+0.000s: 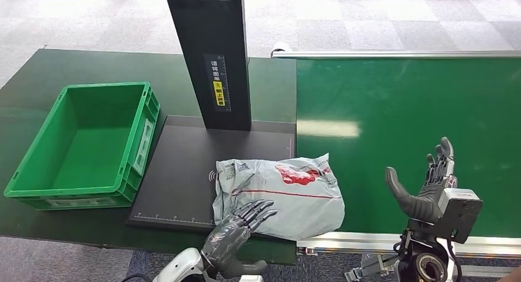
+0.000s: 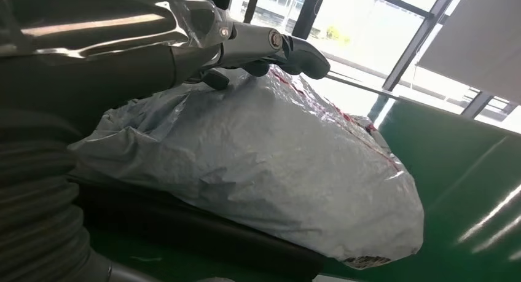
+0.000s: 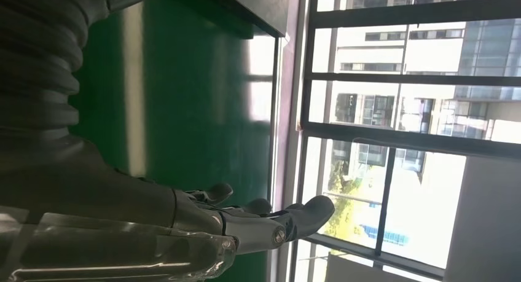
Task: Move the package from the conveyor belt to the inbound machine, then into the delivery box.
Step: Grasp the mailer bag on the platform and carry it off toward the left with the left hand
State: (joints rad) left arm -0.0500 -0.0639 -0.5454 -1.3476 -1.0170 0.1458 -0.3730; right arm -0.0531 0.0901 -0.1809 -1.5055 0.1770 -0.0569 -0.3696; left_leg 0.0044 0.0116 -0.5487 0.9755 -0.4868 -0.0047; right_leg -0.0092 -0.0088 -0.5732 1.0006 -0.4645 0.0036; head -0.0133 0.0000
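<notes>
Left hand [image 1: 236, 233] rested, fingers spread, on the package [image 1: 279, 193], which straddled the inbound machine [image 1: 184, 177] and conveyor belt [image 1: 405, 110]. Right hand [image 1: 430, 184] hung open. I judged the mailer soft, slick, light; best gripped at its edge.

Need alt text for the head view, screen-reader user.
A grey package lies on the black inbound machine, its right end over the green conveyor belt, with the robot's left hand resting on its near edge. The right hand hovers open above the belt; an empty green delivery box sits left.
</notes>
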